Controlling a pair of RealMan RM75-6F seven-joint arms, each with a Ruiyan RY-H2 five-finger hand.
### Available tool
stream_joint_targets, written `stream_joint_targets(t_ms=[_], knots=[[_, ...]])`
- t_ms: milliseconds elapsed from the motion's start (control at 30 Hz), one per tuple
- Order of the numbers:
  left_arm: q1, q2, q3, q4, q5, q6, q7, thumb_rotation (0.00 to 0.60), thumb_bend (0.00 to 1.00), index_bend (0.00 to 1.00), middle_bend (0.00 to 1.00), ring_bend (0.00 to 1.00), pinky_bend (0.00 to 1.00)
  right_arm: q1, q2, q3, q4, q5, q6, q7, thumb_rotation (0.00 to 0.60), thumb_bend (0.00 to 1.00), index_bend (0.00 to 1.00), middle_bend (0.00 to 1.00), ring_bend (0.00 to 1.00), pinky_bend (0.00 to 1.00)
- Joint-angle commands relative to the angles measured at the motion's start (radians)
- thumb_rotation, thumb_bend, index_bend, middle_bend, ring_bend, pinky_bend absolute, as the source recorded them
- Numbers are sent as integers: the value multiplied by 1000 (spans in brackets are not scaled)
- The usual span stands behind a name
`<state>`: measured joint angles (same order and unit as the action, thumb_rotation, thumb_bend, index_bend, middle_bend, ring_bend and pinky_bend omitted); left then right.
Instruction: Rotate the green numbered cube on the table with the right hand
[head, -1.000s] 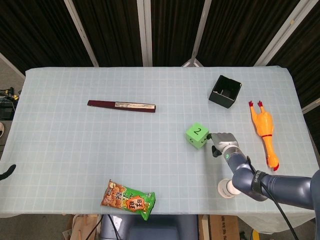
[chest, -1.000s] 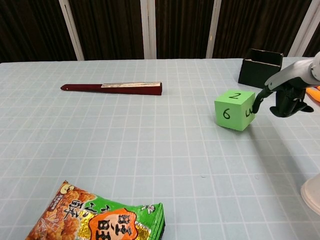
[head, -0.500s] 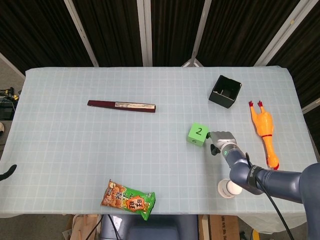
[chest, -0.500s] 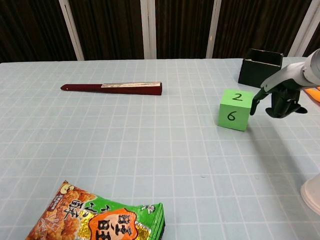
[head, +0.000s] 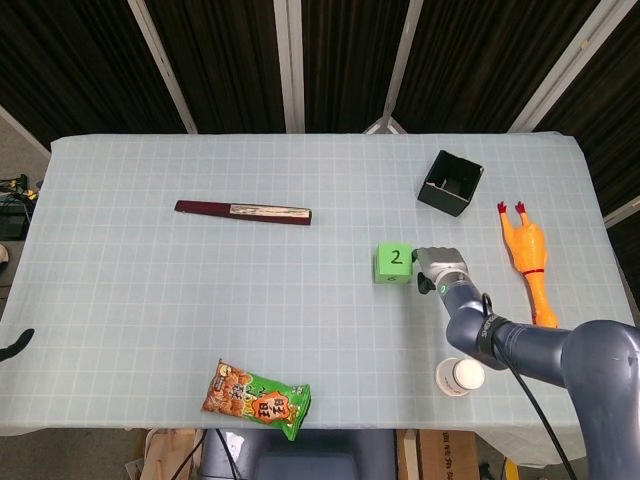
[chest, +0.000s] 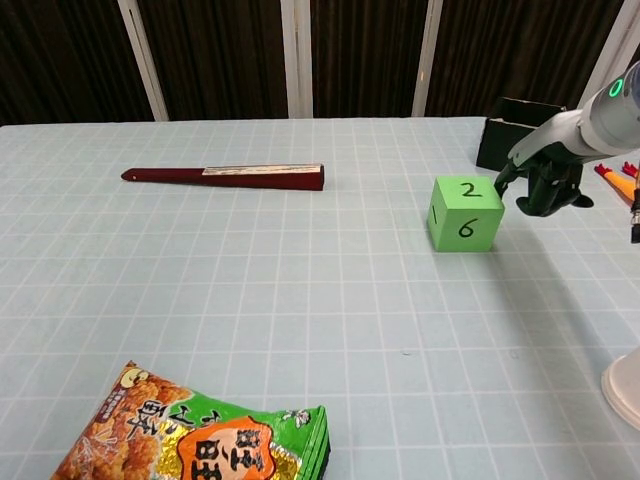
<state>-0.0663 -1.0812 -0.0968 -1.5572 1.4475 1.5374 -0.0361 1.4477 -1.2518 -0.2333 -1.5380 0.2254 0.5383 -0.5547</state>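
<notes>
Fingers (chest: 505, 178) of the right hand (chest: 543, 182), curled and holding nothing, touch the green cube (chest: 461, 213), showing 2 on top.

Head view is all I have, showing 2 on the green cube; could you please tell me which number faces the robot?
Observer: The green cube shows 6 on the face toward the robot.
Operator: Thank you; is another side face readable?
Observer: The face on the robot's left bears what looks like a 1.
Operator: Does the right hand touch it?
Observer: One dark fingertip of the right hand appears to touch its upper right edge.
</notes>
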Motion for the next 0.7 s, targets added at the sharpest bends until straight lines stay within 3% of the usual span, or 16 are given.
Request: stream_joint_targets(t_ms=[33, 100, 200, 267, 367, 500, 600, 700], knots=[[0, -1, 0, 0, 0, -1, 3, 600, 268, 0, 0, 0, 12, 3, 16, -1, -7, -7, 8, 11, 600, 754, 227, 856, 854, 726], [0, -1, 0, -1, -1, -1, 4, 600, 268, 0, 0, 0, 12, 0, 35, 2, -22, -28, 65, 25, 600, 755, 230, 831, 814, 693], [0, 0, -2, 0, -4, 0, 0, 600, 268, 0, 0, 0, 12, -7, 63, -17, -95, -85, 295, 11, 600, 704, 179, 514, 530, 424], [0, 0, -2, 0, -4, -1, -1, 600, 268, 0, 0, 0, 12, -21, 90, -28, -165, -136, 477, 7, 600, 570, 147, 288, 326, 264], [0, 0, 2, -2, 4, -1, -1, 600, 268, 0, 0, 0, 12, -109, 119, -2, -269, -272, 717, 114, 600, 451, 135, 159, 187, 162], [3, -1, 12, -4, 26, 10, 2, 600, 268, 0, 0, 0, 12, -297, 212, 19, -408, -555, 819, 378, 600, 419, 131, 101, 132, 129], [7, -1, 14, -4, 29, 16, 0, 600, 268, 0, 0, 0, 12, -459, 252, -26, -458, -850, 918, 551, 600, 419, 131, 93, 106, 94], [8, -1, 11, -3, 26, 18, -3, 600, 268, 0, 0, 0, 12, -606, 254, -83, -436, -1102, 1042, 636, 600, 419, 131, 92, 105, 91]])
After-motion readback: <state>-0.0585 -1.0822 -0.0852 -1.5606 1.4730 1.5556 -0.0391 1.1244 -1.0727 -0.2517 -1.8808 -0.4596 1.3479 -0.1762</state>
